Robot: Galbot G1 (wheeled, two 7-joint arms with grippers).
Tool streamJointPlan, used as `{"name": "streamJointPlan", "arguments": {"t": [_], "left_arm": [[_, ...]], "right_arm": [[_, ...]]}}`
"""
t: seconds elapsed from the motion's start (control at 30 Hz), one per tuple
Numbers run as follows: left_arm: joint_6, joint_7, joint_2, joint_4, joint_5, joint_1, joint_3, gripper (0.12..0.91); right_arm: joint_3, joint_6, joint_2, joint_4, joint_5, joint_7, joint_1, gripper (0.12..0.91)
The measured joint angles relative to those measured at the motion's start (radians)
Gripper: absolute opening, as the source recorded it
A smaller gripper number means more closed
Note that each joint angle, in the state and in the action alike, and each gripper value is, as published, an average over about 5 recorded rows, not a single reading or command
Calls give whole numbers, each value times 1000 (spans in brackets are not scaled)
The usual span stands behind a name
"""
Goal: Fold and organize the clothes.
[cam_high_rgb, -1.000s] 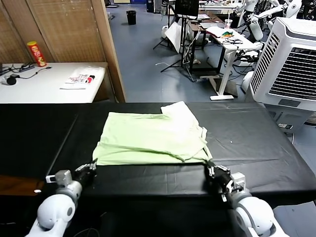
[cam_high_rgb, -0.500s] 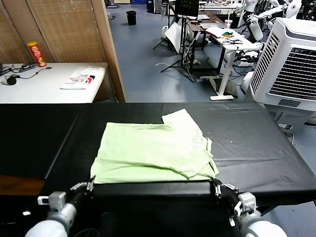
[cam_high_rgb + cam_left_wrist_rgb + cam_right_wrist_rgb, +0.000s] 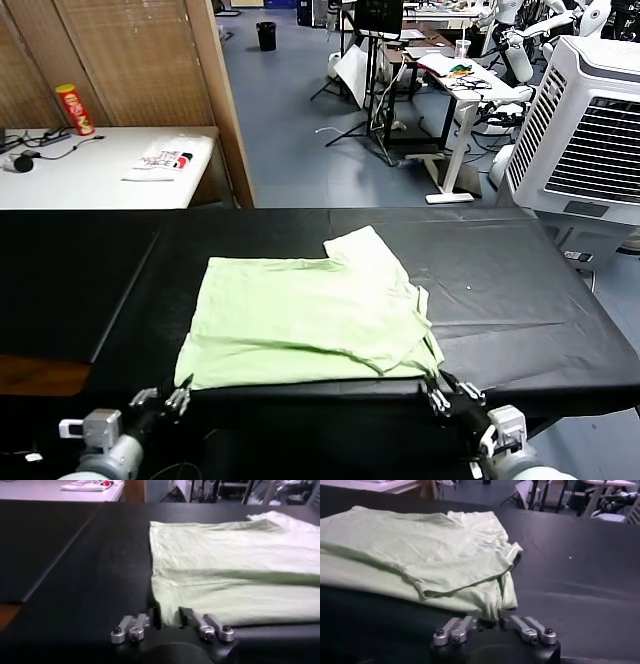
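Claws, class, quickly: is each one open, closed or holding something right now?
Left claw: open at the T-shirt's near left corner, holding nothing.
Right claw: open at its near right corner, holding nothing.

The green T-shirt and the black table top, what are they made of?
The T-shirt looks like soft, matte cotton-like cloth: it wrinkles and lies in limp folded layers. The table top seems covered in a black, slightly shiny sheet, perhaps vinyl or coated fabric, with faint creases.
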Motion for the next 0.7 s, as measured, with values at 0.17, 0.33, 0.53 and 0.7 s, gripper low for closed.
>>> {"name": "streamJointPlan", "arguments": {"t": [0.17,0.33,0.53,0.7], "left_arm": [[6,-13,25,-10,-50,-64,-3,795],[41,-49,68,52,-143,-242,33,798],[54,-110,135,207,-260,-511,104,798],[70,-121,171,382,-310,-713,195,798]], "right_arm": [[-40,-2,-33,-84,23,10,186,798],[-141,-2,-44,-245,61,36,446,798],[-298,7,-8,-522,70,56,778,798],[-411,7,56,-773,67,66,1012,798]]}}
